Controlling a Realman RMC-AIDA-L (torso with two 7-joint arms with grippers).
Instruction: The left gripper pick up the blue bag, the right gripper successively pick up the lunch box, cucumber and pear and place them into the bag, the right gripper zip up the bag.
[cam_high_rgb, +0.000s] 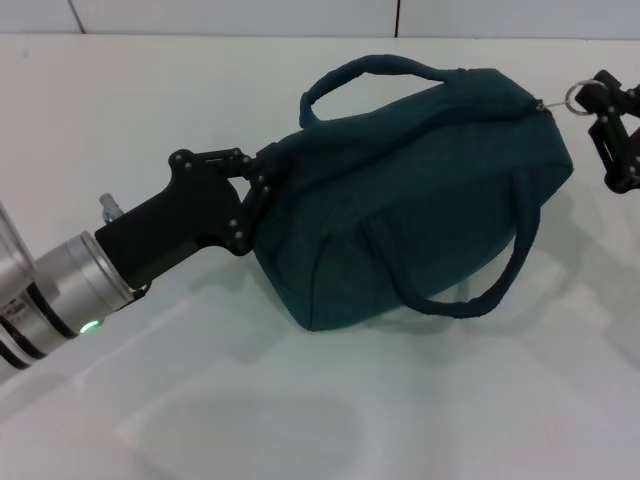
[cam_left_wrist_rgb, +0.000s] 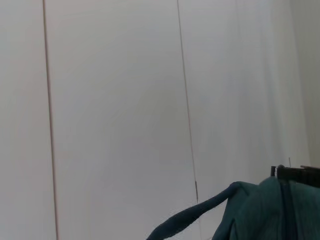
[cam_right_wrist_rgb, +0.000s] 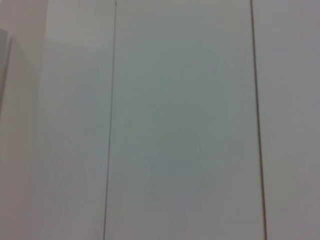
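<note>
Blue bag (cam_high_rgb: 400, 200) long axis left-right, zip pull (cam_high_rgb: 577, 97) twd right end effector (cam_high_rgb: 600, 100).

The blue bag (cam_high_rgb: 420, 200) sits at centre on the table (cam_high_rgb: 120, 110). The left gripper (cam_high_rgb: 262, 190) meets the bag's left end. The right gripper (cam_high_rgb: 603, 100) is at the bag's right end, touching the zipper ring (cam_high_rgb: 577, 97).

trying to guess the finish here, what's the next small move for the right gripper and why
Probably let go of the ring pull and back away. The right gripper holds it at the far end of the blue bag, whose top looks closed, while the left gripper grips the other end.
</note>
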